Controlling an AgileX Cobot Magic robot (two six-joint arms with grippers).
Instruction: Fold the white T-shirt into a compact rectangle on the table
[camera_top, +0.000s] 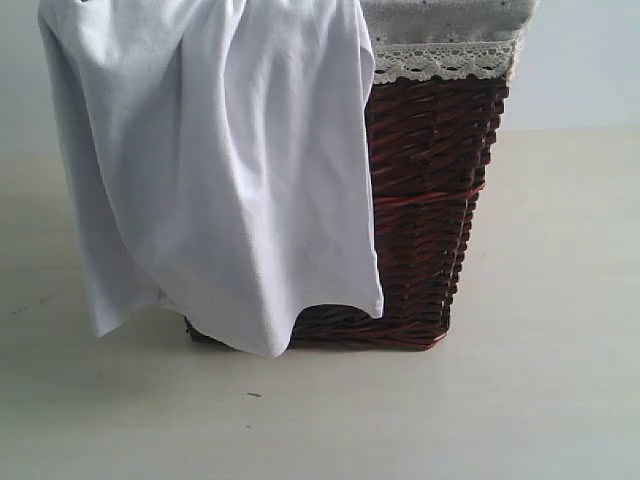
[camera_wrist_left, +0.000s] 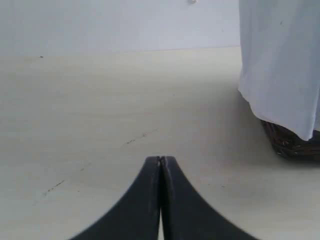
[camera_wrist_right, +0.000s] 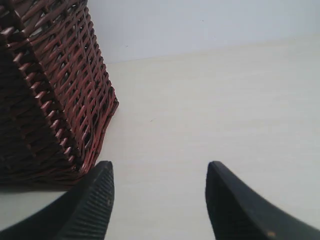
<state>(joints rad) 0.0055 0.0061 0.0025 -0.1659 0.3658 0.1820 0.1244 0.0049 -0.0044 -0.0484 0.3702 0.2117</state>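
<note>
The white T-shirt (camera_top: 220, 170) hangs over the front of a dark wicker basket (camera_top: 430, 210), its plain side out, its hem near the table (camera_top: 540, 400). In the left wrist view the T-shirt (camera_wrist_left: 282, 65) drapes at one side, well apart from my left gripper (camera_wrist_left: 160, 159), which is shut with nothing between its fingers. My right gripper (camera_wrist_right: 160, 167) stands open and empty over bare table, one fingertip close to the basket's lower corner (camera_wrist_right: 55, 100). Neither gripper shows in the exterior view.
The basket has a grey cloth lining with a lace trim (camera_top: 445, 58) folded over its rim. A pale wall (camera_top: 580, 60) stands behind the table. Beige table surface stretches in front of and to both sides of the basket.
</note>
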